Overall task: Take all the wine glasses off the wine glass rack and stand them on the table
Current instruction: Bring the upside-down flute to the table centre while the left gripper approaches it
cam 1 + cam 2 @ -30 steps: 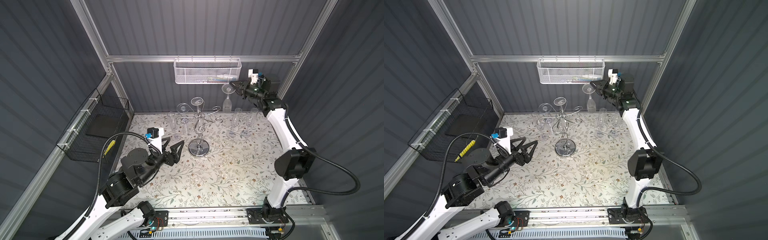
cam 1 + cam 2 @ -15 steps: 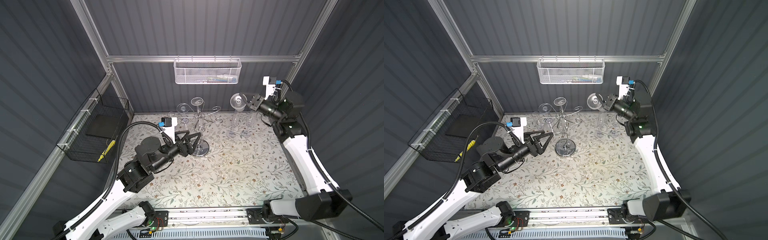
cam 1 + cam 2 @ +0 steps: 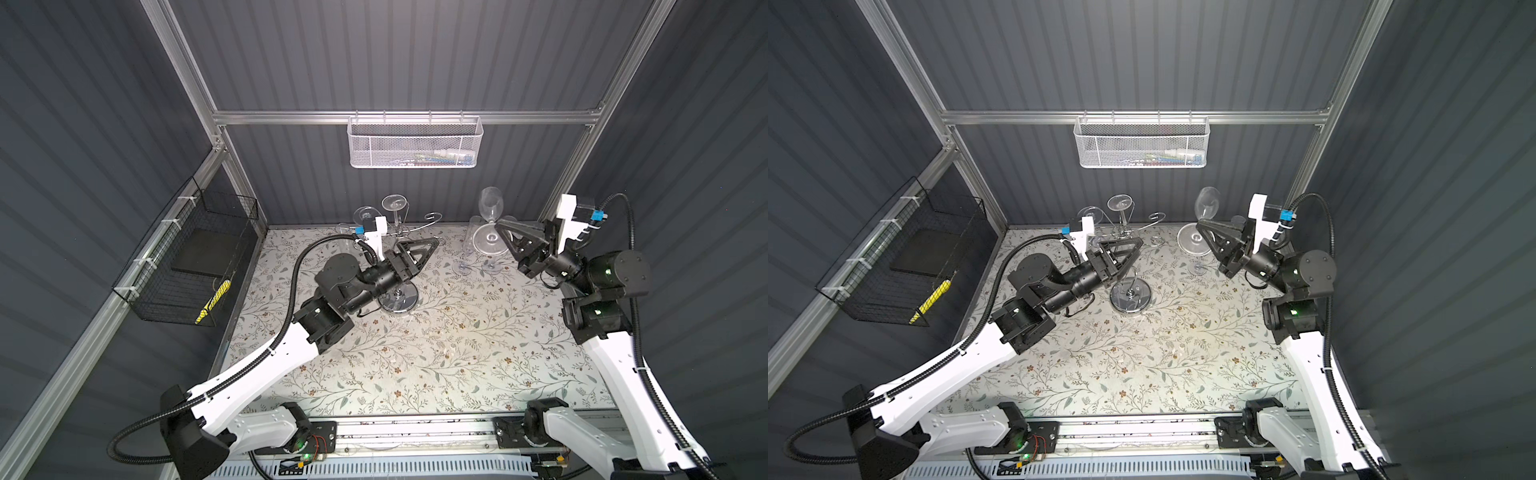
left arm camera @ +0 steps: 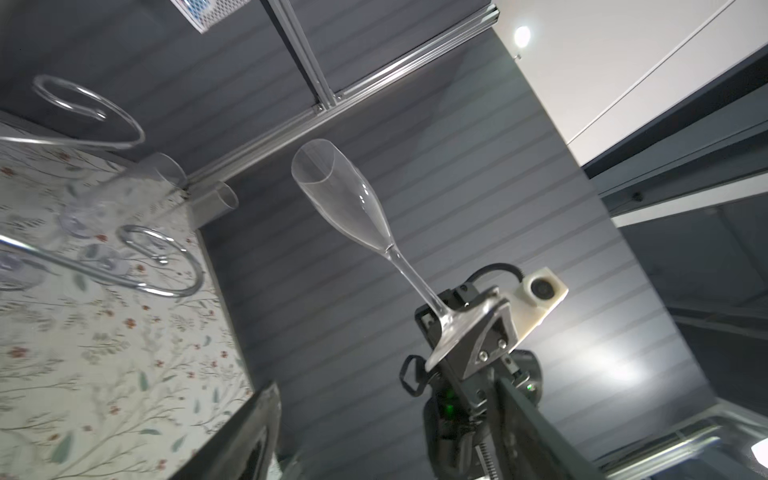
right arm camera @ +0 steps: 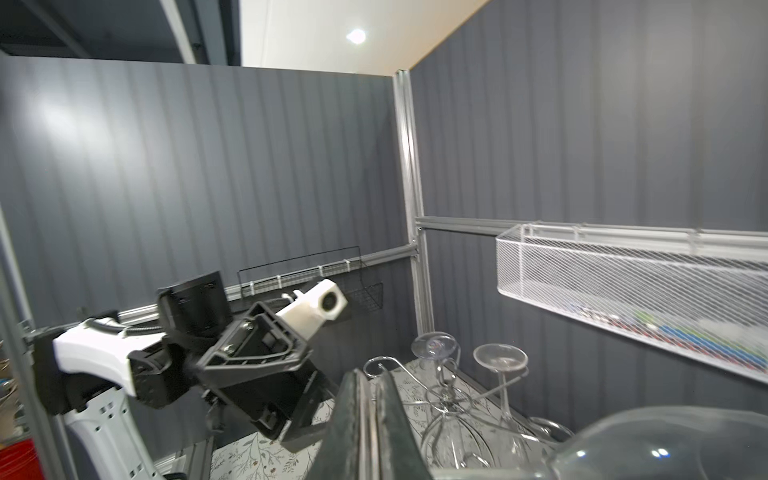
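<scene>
- tabletop [image 3: 457, 353]: pale floral vine print, green leaves
- wine glass rack [image 3: 401, 298]: shiny chrome
- wine glass [image 3: 491, 205]: clear
- mesh basket [image 3: 415, 145]: white
- wire basket [image 3: 183, 266]: black
- walls [image 3: 415, 62]: dark grey, ribbed

Our grey-walled work cell and its fittings

We see dark grey ribbed wall panels [image 3: 374, 54] on three sides, framed by aluminium rails [image 3: 291, 117]. A white mesh basket [image 3: 415, 143] hangs on the back rail and a black wire basket [image 3: 183, 266] on the left wall. The worktop [image 3: 457, 353] wears a pale floral cover. Above the walls we glimpse a white ceiling [image 4: 623, 50] with a round lamp [image 5: 356, 36] lit.
</scene>
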`<action>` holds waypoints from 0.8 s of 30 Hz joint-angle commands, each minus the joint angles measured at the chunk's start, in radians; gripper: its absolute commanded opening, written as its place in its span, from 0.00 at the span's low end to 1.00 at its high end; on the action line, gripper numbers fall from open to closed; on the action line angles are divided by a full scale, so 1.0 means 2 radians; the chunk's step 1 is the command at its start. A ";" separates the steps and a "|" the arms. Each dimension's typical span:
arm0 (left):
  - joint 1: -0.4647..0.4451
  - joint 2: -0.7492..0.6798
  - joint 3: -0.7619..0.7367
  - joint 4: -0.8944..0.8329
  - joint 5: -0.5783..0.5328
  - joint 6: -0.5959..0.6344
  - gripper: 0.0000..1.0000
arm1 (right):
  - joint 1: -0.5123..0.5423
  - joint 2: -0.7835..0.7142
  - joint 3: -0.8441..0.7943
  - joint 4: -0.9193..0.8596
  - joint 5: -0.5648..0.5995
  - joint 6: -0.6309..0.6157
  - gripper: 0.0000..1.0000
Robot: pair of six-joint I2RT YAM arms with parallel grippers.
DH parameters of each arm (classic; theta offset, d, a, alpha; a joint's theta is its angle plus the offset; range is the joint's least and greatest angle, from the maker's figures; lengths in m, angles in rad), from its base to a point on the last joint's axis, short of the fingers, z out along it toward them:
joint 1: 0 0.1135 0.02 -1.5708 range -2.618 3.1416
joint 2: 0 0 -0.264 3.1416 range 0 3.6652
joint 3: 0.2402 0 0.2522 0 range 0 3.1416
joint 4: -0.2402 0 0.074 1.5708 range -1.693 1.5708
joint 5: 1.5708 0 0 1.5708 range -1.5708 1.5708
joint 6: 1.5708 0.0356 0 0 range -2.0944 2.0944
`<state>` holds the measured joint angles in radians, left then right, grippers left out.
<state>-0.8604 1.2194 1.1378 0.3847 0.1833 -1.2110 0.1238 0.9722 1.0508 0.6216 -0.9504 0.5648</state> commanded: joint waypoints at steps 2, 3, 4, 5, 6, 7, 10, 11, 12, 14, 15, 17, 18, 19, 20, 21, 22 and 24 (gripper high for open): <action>0.002 0.038 -0.002 0.165 0.045 -0.120 0.80 | 0.008 0.004 -0.034 0.208 -0.060 0.043 0.00; 0.003 0.052 0.002 0.187 0.054 -0.135 0.80 | 0.011 0.007 -0.038 0.234 -0.066 0.051 0.00; 0.004 0.065 0.009 0.202 0.064 -0.146 0.80 | 0.014 0.012 -0.038 0.250 -0.074 0.055 0.00; 0.004 0.075 0.016 0.210 0.069 -0.151 0.80 | 0.017 0.016 -0.038 0.262 -0.083 0.055 0.00; 0.004 0.085 0.025 0.212 0.089 -0.154 0.80 | 0.023 0.021 -0.038 0.276 -0.092 0.051 0.00; 0.003 0.094 0.035 0.210 0.098 -0.155 0.80 | 0.029 0.026 -0.040 0.290 -0.099 0.045 0.00; 0.003 0.107 0.047 0.203 0.114 -0.156 0.80 | 0.048 0.038 -0.039 0.319 -0.118 0.023 0.00; 0.004 0.107 0.047 0.203 0.117 -0.156 0.80 | 0.053 0.042 -0.038 0.323 -0.121 0.017 0.00; 0.003 0.109 0.045 0.203 0.117 -0.156 0.80 | 0.058 0.045 -0.037 0.324 -0.122 0.009 0.00; 0.004 0.110 0.045 0.206 0.120 -0.153 0.79 | 0.065 0.052 -0.036 0.328 -0.125 -0.005 0.00; 0.004 0.113 0.046 0.209 0.126 -0.152 0.79 | 0.067 0.056 -0.035 0.330 -0.126 -0.008 0.00; 0.003 0.115 0.051 0.208 0.142 -0.143 0.78 | 0.071 0.062 -0.035 0.337 -0.129 -0.012 0.00; 0.004 0.116 0.054 0.202 0.150 -0.138 0.77 | 0.073 0.065 -0.034 0.342 -0.131 -0.014 0.00; 0.004 0.116 0.056 0.198 0.156 -0.136 0.76 | 0.076 0.069 -0.033 0.345 -0.131 -0.017 0.00; 0.003 0.117 0.056 0.196 0.160 -0.135 0.75 | 0.077 0.070 -0.033 0.346 -0.133 -0.020 0.00; 0.004 0.119 0.057 0.197 0.163 -0.135 0.73 | 0.080 0.071 -0.032 0.349 -0.135 -0.024 0.00; 0.003 0.121 0.057 0.201 0.166 -0.136 0.69 | 0.081 0.071 -0.031 0.350 -0.137 -0.027 0.00; 0.003 0.126 0.057 0.212 0.168 -0.139 0.60 | 0.082 0.071 -0.032 0.353 -0.141 -0.032 0.00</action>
<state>-0.8577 1.4517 1.2213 0.7589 0.4736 -1.4960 0.2813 1.1252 0.9703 1.2453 -1.2129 0.5419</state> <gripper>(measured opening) 0.624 0.085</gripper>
